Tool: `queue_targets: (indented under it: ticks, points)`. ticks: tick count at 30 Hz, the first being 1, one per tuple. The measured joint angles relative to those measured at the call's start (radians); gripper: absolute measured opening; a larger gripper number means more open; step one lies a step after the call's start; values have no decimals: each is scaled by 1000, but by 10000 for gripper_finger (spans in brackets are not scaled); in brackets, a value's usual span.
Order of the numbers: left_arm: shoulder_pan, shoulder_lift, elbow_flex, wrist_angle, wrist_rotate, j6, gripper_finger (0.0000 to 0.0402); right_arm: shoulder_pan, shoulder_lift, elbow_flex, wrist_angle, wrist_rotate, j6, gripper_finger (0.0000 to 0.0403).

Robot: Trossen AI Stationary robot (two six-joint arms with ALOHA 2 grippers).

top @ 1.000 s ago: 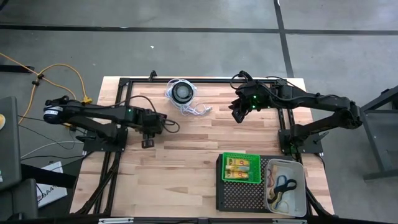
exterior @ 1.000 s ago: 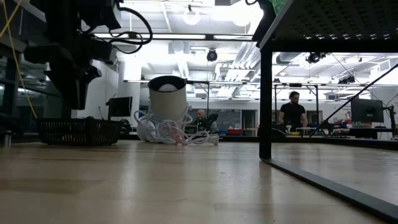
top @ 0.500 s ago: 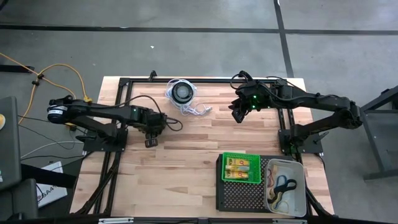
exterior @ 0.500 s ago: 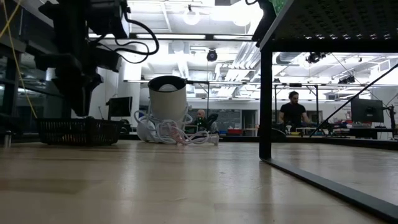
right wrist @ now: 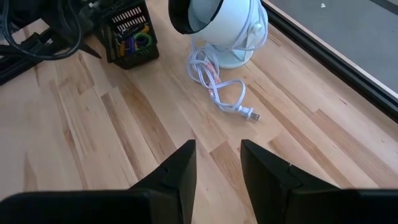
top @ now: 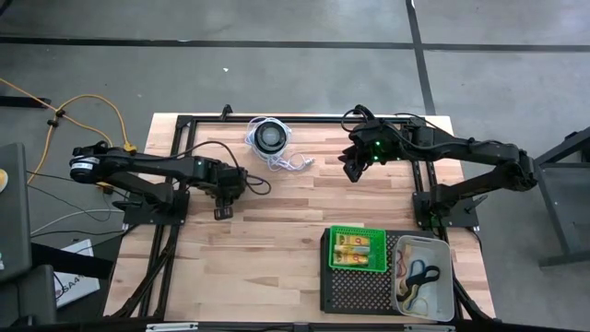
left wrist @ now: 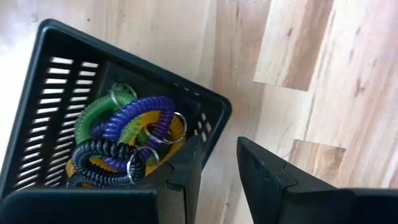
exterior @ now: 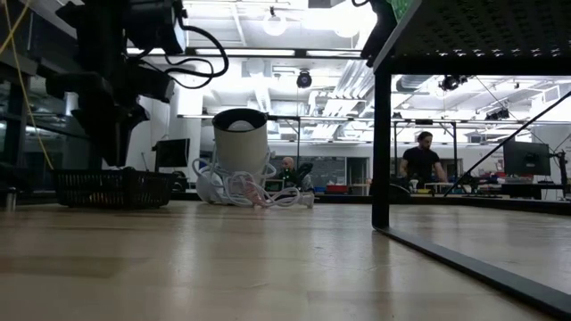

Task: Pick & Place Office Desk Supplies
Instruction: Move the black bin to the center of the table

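A small black perforated basket rests by its bottom on the wood table. It holds coiled green, purple, black and yellow rings. My left gripper is open right above the basket's corner. One finger is over the inside and the other over the outside. My right gripper hovers open and holds nothing, right of the white lamp-like disc. Yellow packets lie in a green bin. Rubber bands lie in a clear bin. My left gripper stands open over the basket's side wall near its corner, pointing down from above, the wall between the two fingers. I cannot tell whether either finger touches the wall. The basket sits upright on the table.
The round disc with its white coiled cord stands near the far edge. A large black perforated tray at the near right carries the green and clear bins. A black frame leg stands on the right. Bare wood lies mid-table.
My left gripper has shifted slightly toward the table's right above the basket, and still moves slowly. The basket has stayed in place.
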Motion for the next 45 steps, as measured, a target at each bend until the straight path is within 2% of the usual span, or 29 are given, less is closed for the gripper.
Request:
queue_targets:
  ticks: [5,11,14,22,32,38,45]
  points:
    - [0,0,6,-1,41,28,122,0,0,0,10,0,0,113]
    - [11,-4,16,0,23,66,178,0,0,0,9,0,0,113]
    - [27,-5,16,-1,5,82,193,0,0,0,9,0,0,113]
    - [31,-5,16,-1,-8,81,196,0,0,0,9,0,0,113]
    - [8,101,16,22,-7,76,196,0,0,0,10,0,0,113]
    - [8,144,16,76,48,94,196,0,0,0,13,0,0,113]
    - [8,179,16,143,62,112,196,0,0,0,17,-3,0,113]
